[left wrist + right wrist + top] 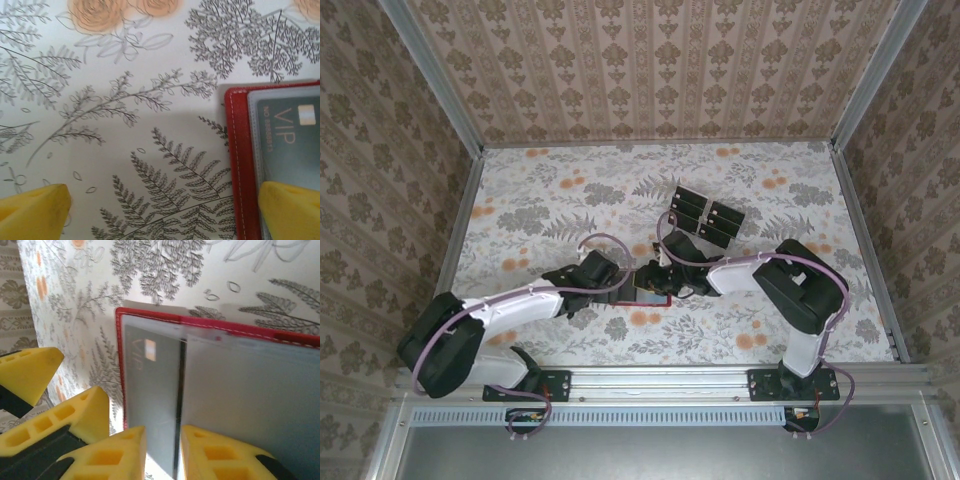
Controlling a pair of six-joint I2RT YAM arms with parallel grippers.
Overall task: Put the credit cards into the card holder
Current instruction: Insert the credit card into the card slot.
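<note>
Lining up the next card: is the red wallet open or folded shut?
Open. The red card holder lies spread flat, its clear inner pockets facing up, with a VIP card showing behind one.

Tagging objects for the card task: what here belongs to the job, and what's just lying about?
Job:
- red card holder, lying open
- VIP card in its clear pocket
- black credit cards, farther back on the table

Not the job:
- floral table cover
- patterned walls
</note>
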